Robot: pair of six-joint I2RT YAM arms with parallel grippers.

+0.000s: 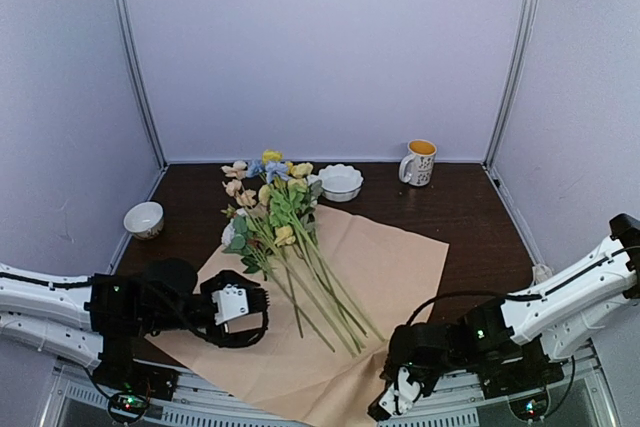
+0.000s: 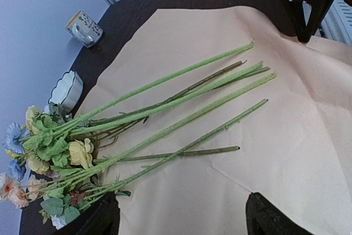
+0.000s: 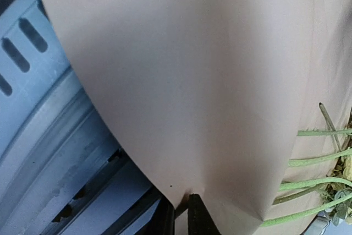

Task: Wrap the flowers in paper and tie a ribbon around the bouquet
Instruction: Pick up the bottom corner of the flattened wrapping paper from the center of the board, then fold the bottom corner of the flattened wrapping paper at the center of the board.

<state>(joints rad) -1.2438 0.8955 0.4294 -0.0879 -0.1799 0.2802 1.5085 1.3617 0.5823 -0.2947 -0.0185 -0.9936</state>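
Two claws: both wrist cams show right gripper (image 3: 181, 208) pinching paper (image 3: 192, 81) edge; left gripper (image 2: 181, 205) gapes, empty, near flowers (image 2: 82, 153).

On the dark brown surface (image 1: 470, 207) the paper (image 1: 390, 267) shows peach-tan, and the flowers (image 1: 272, 197) carry yellow, pale blue, peach and cream blossoms over green stems. The mug (image 1: 418, 162) at one o'clock is white with dark markings and orange-yellow inside. The scalloped bowl (image 1: 340, 182) at twelve and the small bowl (image 1: 144, 218) at ten are white.

paper (image 1: 400, 257): matt, smooth | table (image 1: 470, 209): dark wood | mug (image 1: 418, 163): glossy ceramic
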